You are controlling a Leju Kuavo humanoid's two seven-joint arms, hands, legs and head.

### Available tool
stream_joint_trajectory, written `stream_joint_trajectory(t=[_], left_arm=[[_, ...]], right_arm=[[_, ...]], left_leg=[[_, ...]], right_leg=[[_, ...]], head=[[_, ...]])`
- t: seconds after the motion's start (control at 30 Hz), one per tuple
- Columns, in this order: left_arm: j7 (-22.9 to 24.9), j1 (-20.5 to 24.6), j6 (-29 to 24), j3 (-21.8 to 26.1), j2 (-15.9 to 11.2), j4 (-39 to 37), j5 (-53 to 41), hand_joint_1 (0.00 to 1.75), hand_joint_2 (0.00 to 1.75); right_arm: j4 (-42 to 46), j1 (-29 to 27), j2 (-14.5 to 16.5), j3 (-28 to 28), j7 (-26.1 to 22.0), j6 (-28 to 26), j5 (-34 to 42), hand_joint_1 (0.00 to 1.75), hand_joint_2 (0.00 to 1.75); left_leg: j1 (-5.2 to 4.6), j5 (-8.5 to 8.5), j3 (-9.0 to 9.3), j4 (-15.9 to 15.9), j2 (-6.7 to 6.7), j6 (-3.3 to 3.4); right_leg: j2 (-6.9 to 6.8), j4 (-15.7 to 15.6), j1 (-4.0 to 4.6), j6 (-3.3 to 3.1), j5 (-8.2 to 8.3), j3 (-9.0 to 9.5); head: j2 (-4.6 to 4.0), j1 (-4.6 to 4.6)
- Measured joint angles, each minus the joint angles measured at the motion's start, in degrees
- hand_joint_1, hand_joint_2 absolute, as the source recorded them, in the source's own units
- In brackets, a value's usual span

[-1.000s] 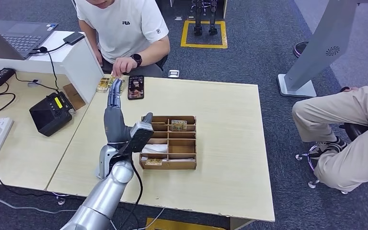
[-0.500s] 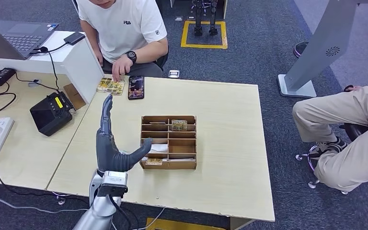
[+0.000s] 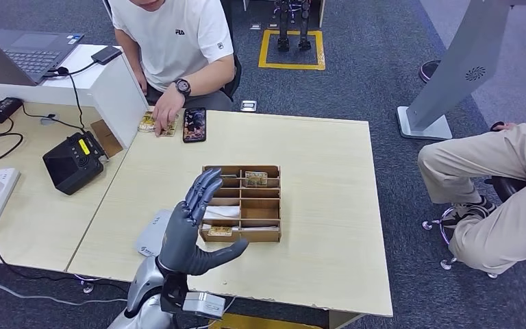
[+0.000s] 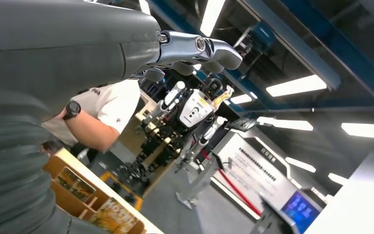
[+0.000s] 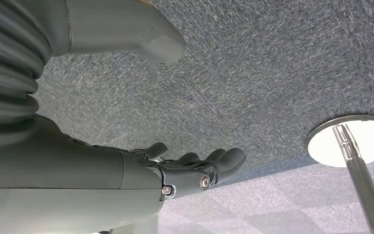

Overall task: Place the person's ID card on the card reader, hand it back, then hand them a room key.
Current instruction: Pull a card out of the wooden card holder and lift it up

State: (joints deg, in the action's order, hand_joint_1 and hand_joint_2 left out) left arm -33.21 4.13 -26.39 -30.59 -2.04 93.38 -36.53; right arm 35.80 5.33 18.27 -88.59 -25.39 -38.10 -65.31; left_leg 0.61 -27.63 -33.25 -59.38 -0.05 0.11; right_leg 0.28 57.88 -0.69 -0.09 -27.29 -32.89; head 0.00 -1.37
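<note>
The ID card (image 3: 157, 123) lies on the tabletop (image 3: 315, 205) under the person's hand (image 3: 165, 113), far beyond the fingers (image 3: 202, 195). The left hand (image 3: 190, 229) has drawn back from it toward the robot, fingers wide and empty, so the hand-back seems done. The wooden organizer (image 3: 243, 203), just beside the fingers, probably holds the room key; the right hand (image 5: 175, 175) hangs empty.

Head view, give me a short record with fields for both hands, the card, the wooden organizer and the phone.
left hand: raised over the table's near edge, fingers spread, holding nothing
right hand: hanging above carpet, holding nothing
card: at the far table edge, under the person's hand
wooden organizer: mid-table, cards in some slots
phone: flat beside the card
</note>
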Motion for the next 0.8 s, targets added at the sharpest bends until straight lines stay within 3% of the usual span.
stream_joint_trajectory(t=[0.8], left_arm=[[22.9,5.9,4.0,-6.7,-2.5,-13.1,-29.4,0.00,1.75]], right_arm=[[0.0,-0.3,0.0,0.0,0.5,0.0,-3.3,0.00,1.75]], left_leg=[[0.00,0.00,0.01,0.0,0.02,0.00]], right_leg=[[0.01,0.0,0.00,-0.02,0.02,-0.02]], head=[[0.00,-0.01]])
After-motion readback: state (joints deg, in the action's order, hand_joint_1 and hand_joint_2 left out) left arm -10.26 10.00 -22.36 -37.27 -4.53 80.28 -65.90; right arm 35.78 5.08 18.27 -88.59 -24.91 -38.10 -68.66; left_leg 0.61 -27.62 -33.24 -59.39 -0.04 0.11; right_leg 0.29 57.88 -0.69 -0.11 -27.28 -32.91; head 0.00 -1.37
